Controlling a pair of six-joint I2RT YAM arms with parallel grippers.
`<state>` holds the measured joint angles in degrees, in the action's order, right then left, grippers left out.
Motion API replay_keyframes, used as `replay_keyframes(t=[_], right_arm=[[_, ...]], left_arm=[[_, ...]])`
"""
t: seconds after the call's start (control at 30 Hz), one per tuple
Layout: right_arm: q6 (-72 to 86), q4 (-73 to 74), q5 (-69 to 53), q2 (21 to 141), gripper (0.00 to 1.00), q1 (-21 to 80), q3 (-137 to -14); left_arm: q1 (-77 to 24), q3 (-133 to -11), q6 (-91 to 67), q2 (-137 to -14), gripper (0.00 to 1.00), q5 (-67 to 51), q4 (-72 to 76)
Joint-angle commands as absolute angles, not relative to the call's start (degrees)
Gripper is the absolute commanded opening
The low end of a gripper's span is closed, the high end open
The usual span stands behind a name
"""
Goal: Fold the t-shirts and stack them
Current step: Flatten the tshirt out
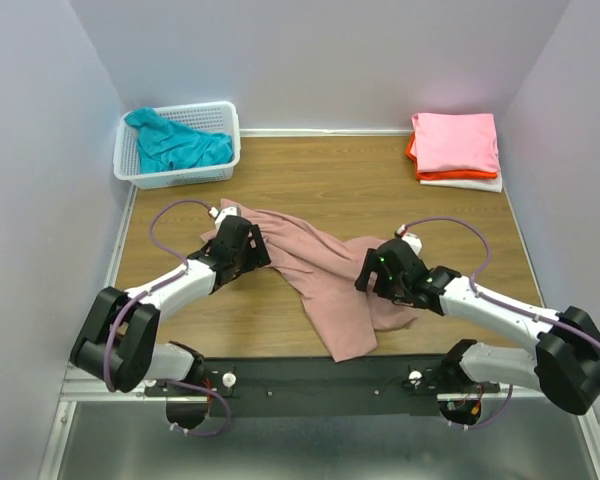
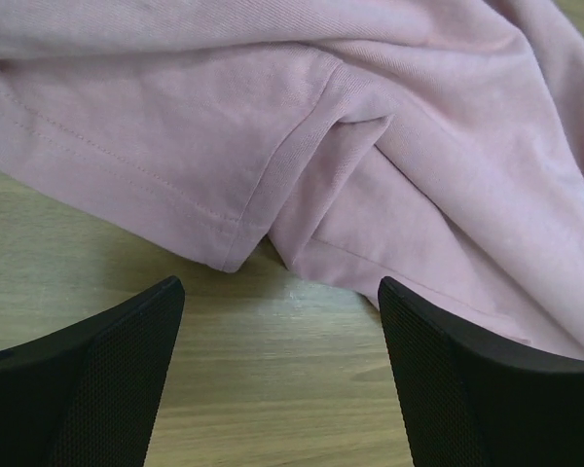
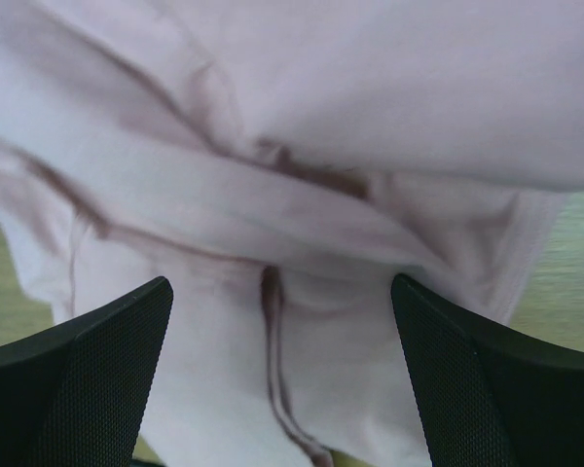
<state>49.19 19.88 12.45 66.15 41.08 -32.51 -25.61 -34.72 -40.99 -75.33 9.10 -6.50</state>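
A dusty-pink t-shirt (image 1: 320, 275) lies crumpled across the middle of the wooden table, plain side up. My left gripper (image 1: 248, 243) is open at its left edge; in the left wrist view the fingers (image 2: 107, 370) straddle bare wood just short of a hemmed sleeve (image 2: 273, 185). My right gripper (image 1: 372, 272) is open over the shirt's right part; in the right wrist view the fingers (image 3: 467, 370) stand either side of bunched cloth (image 3: 292, 292). A teal shirt (image 1: 175, 142) lies in the basket. A folded stack of bright pink, orange and white shirts (image 1: 455, 148) sits at the back right.
The white lattice basket (image 1: 225, 115) stands at the back left corner. Walls close in the table on three sides. A black rail (image 1: 310, 375) with the arm bases runs along the near edge.
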Motion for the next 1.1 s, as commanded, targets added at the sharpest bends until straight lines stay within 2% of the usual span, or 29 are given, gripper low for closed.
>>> replay_keyframes(t=[0.0, 0.1, 0.23, 0.4, 0.5, 0.67, 0.8, 1.07], right_arm=[[49.9, 20.5, 16.7, 68.6, 1.00, 37.1, -31.4], [49.0, 20.2, 17.9, 70.5, 1.00, 34.5, -32.1], [46.9, 19.3, 17.7, 75.1, 1.00, 30.8, -33.7], [45.7, 18.5, 18.1, 78.7, 1.00, 27.2, -35.9], [44.7, 17.9, 18.5, 80.2, 1.00, 26.1, -37.6], [44.3, 17.8, 17.8, 80.9, 1.00, 24.4, -39.0], [43.8, 17.7, 17.6, 80.6, 1.00, 24.2, -38.8], [43.4, 17.7, 17.2, 79.6, 1.00, 23.9, -38.5]], left_arm=[[-25.8, -36.7, -40.3, -77.3, 0.88, 9.7, -7.2], [-25.8, -36.8, -40.0, -78.0, 0.88, 10.2, -7.5], [-25.8, -37.7, -41.0, -80.2, 0.76, 11.9, -9.8], [-25.8, -37.3, -42.0, -80.0, 0.70, 12.8, -10.7], [-25.8, -37.0, -41.3, -80.1, 0.60, 12.5, -10.6], [-25.8, -36.8, -41.2, -81.4, 0.58, 13.3, -10.5], [-25.8, -38.4, -40.8, -84.2, 0.49, 13.5, -10.7], [-26.7, -39.8, -39.5, -86.1, 0.49, 11.0, -9.8]])
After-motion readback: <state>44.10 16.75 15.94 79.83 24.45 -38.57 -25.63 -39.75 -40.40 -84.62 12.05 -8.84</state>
